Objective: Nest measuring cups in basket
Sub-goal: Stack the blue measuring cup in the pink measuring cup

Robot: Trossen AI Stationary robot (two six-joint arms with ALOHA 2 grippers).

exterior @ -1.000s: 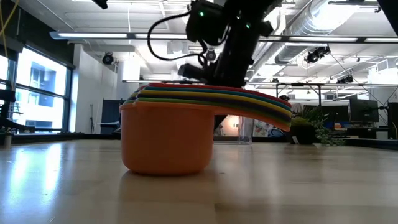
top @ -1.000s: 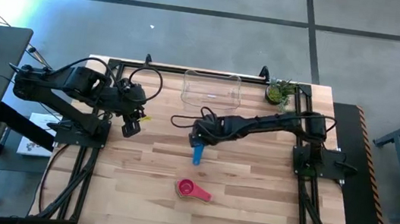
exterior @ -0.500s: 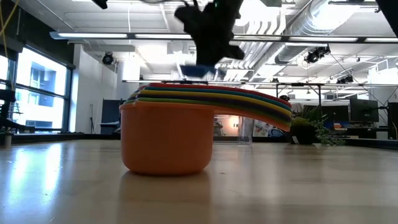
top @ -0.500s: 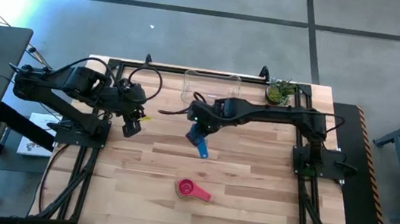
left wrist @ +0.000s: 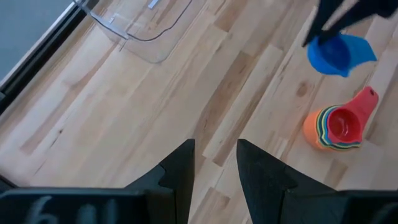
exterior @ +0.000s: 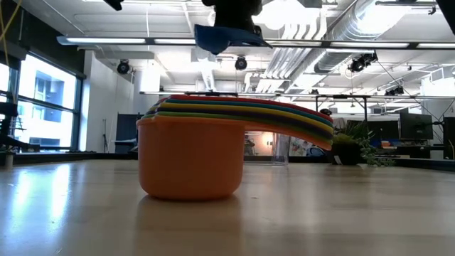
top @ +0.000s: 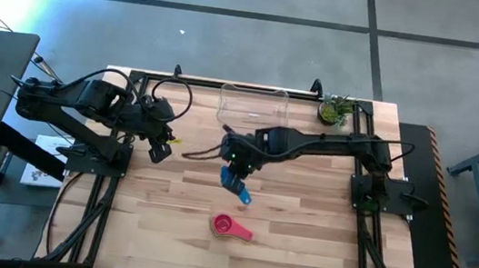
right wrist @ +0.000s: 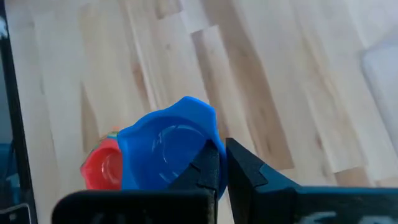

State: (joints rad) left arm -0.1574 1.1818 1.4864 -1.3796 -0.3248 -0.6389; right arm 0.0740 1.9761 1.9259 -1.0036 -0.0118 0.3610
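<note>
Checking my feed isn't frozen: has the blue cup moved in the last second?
Yes. In the high view the blue cup, held by the right gripper, has shifted slightly toward the stacked cups; the low view shows it lifted.

Right gripper over mid tabletop, clamping blue cup; pink-topped cup stack nearer front; clear basket at back edge.
</note>
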